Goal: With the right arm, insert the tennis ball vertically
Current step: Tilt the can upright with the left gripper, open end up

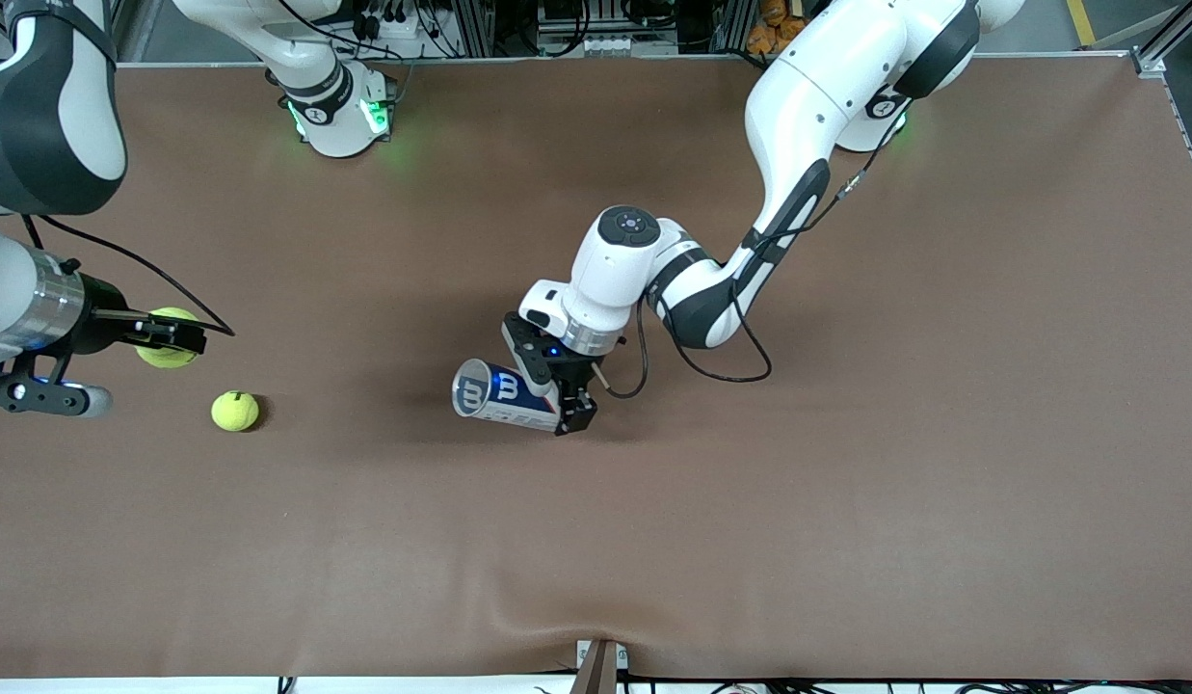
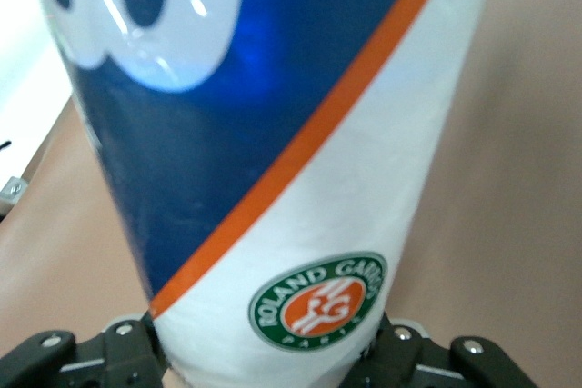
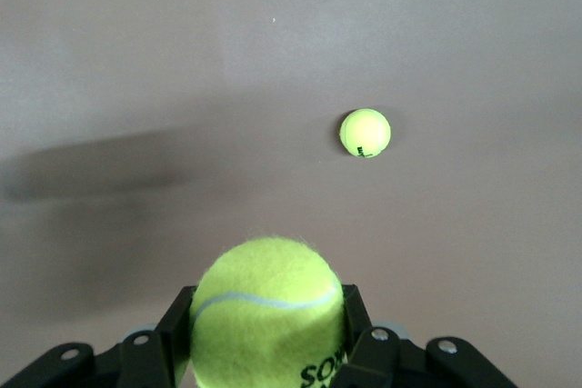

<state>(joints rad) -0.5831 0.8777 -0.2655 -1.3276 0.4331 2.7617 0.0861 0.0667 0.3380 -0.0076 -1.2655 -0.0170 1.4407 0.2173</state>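
Note:
My right gripper [image 1: 176, 337] is shut on a yellow-green tennis ball [image 1: 164, 355] [image 3: 268, 315], held up over the table at the right arm's end. A second tennis ball [image 1: 235, 411] [image 3: 366, 133] lies loose on the brown table, apart from the held one. At mid-table my left gripper [image 1: 569, 410] is shut on a blue, white and orange ball can [image 1: 499, 393] [image 2: 273, 152]. The can is tilted well over, its open mouth pointing toward the right arm's end. The black fingers [image 2: 400, 356] clamp the can near its white base.
The brown table [image 1: 846, 482] spreads wide on all sides of the can. A small bracket [image 1: 600, 665] sits at the table's edge nearest the front camera. The arms' bases stand along the edge farthest from that camera.

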